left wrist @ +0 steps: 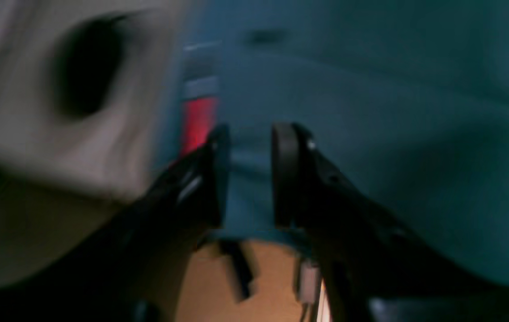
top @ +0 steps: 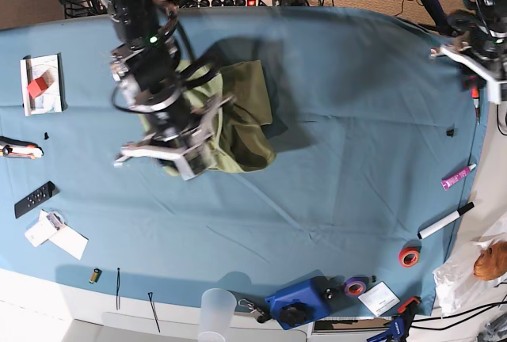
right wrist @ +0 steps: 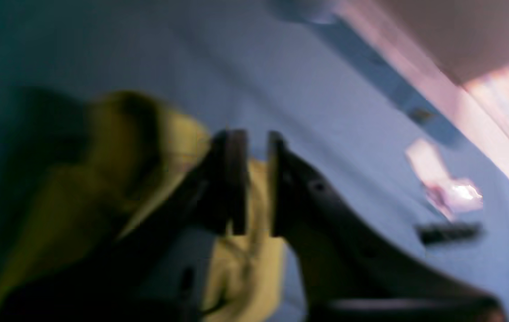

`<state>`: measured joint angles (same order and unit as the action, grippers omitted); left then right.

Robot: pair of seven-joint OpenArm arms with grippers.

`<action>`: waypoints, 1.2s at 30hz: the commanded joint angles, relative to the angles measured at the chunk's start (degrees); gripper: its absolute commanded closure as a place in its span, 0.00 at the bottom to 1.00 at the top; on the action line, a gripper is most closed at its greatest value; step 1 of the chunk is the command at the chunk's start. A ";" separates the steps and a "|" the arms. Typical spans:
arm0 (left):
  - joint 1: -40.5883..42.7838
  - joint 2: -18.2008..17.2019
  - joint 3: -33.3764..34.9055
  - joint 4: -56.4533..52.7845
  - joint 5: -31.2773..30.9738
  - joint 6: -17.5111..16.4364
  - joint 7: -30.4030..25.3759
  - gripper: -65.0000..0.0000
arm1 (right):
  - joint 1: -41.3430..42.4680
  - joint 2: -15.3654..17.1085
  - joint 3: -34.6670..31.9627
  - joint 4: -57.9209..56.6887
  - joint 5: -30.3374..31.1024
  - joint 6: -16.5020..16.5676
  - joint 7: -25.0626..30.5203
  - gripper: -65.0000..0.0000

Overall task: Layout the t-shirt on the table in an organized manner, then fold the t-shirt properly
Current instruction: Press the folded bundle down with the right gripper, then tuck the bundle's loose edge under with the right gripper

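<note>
We count one t-shirt (top: 242, 116) on one counter (top: 341, 160), and two pincers: the right pincer (top: 186, 169) at the shirt, the left pincer (top: 467, 61) well apart. Also one remote (top: 34, 199), two markers (top: 444, 220), two tape rolls (top: 409, 257), one cup (top: 217, 311) and two zip ties (top: 118, 288).

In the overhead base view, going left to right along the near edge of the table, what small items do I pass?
Black remote control → white paper cards → clear plastic cup → blue box-shaped device → purple tape roll → red tape roll → black-and-white marker pen.
</note>
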<state>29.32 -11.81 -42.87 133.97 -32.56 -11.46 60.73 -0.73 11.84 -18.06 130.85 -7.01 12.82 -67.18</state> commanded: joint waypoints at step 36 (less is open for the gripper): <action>-12.02 -0.26 31.98 -4.39 6.43 -6.34 -11.65 0.92 | -3.06 0.07 12.96 -26.01 46.25 23.82 -1.42 0.98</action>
<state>17.58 -11.79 -10.83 128.60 -25.87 -17.78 50.48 -4.49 11.57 -5.30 103.77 37.67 36.12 -69.80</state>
